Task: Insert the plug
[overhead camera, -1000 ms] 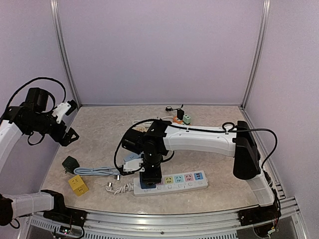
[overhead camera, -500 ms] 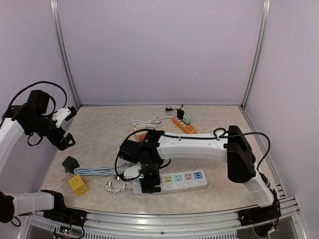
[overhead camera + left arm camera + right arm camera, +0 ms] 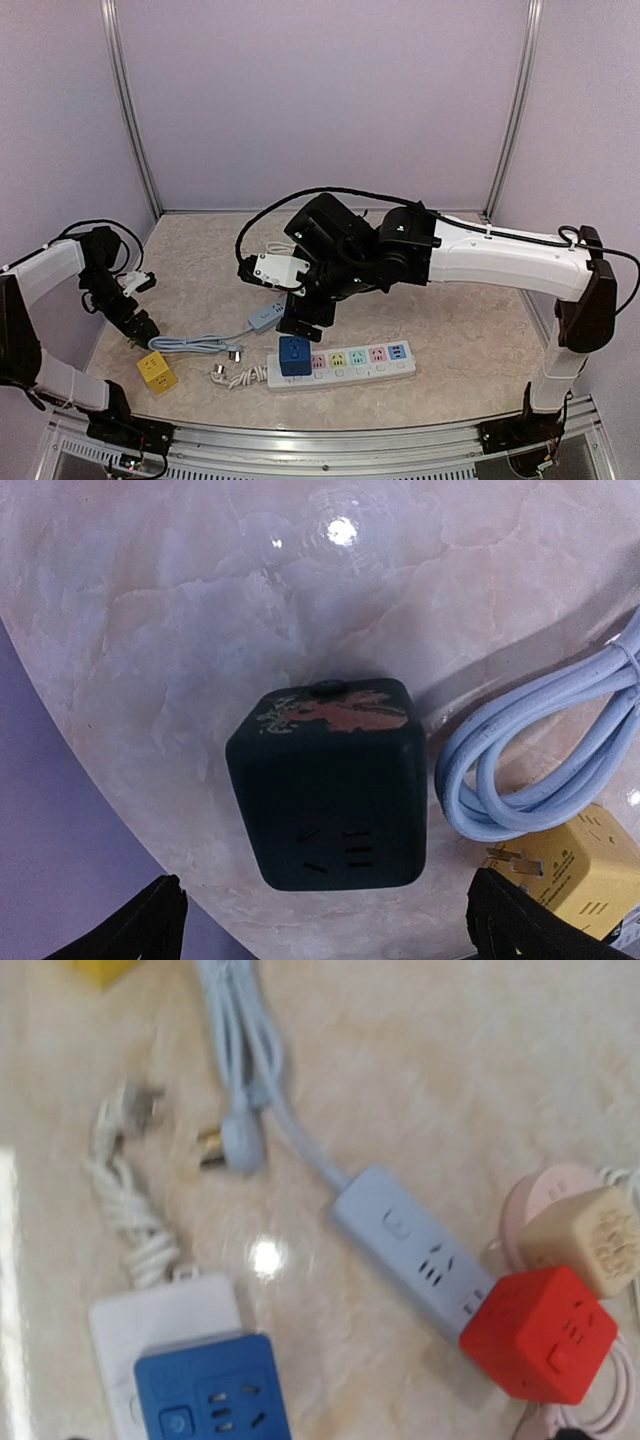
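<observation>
Blue cube plug (image 3: 293,355) stands in the white power strip (image 3: 372,362)'s left end, right hand (image 3: 303,322) above it spread and empty. Left hand (image 3: 335,927), wide open, hovers over a dark cube (image 3: 330,780) (likely next): lower, then close.

blue cube plug (image 3: 293,355); white power strip (image 3: 345,375); yellow cube (image 3: 156,371); black cube (image 3: 330,790); red cube (image 3: 545,1335)
</observation>
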Tool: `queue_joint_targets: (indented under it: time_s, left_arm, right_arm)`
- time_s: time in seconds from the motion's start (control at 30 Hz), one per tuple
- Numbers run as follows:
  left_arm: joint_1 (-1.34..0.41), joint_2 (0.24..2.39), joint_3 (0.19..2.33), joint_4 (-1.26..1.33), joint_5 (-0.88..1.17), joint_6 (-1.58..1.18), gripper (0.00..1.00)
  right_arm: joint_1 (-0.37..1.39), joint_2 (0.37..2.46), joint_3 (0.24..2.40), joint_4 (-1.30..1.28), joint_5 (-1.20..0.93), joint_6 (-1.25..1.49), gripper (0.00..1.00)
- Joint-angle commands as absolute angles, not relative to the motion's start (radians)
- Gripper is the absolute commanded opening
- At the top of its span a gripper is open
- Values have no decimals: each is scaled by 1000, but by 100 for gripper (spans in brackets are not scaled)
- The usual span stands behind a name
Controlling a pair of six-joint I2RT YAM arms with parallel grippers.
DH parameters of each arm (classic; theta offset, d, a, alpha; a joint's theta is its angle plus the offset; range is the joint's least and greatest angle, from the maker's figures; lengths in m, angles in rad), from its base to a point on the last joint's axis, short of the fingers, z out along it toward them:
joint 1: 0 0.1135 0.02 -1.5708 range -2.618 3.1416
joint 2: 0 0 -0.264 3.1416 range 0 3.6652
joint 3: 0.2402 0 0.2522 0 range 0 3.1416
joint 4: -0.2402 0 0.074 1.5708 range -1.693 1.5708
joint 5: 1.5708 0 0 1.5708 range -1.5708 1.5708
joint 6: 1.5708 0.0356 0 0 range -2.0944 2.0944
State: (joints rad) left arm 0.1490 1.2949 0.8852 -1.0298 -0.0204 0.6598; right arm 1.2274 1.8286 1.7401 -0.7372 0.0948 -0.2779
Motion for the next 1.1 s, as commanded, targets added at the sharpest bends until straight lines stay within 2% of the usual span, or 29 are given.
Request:
queue_joint_targets:
  time_s: [0.0,0.1,0.3,0.37,0.47,0.5,0.53,0.57,0.77,0.83,0.9,1.07]
  left_arm:
    - [162,1351,867,-894,-30,656,92]
    - [163,1393,869,-874,17,647,80]
    - [163,1452,853,-902,65,665,72]
    - [163,1458,840,-889,62,673,64]
    - [163,1463,843,-890,65,676,34]
    - [162,1462,845,-896,70,678,19]
    - [162,1458,848,-903,72,684,12]
    - [162,1450,852,-908,72,687,0]
    - [97,1268,1005,-1063,160,690,0]
    - [-6,1177,1095,-1107,152,693,0]
    - [-144,1086,1194,-1133,101,695,0]
    - [-440,1031,1405,-1202,-17,664,0]
  right_arm:
    - [1221,1821,1653,-625,91,-219,100]
    - [1220,1822,1635,-628,91,-210,100]
    - [1218,1831,1630,-624,103,-196,100]
    - [1211,1831,1630,-616,106,-184,100]
    - [1188,1820,1629,-597,110,-131,100]
    - [1177,1810,1623,-583,108,-109,100]
    - [1164,1793,1609,-564,105,-81,100]
    - [1151,1773,1592,-534,99,-50,100]
    - [985,1626,1397,-200,-52,353,100]
    - [934,1590,1341,-62,-150,417,100]
    - [924,1557,1301,69,-155,450,100]
    - [927,1638,1398,167,-185,614,87]
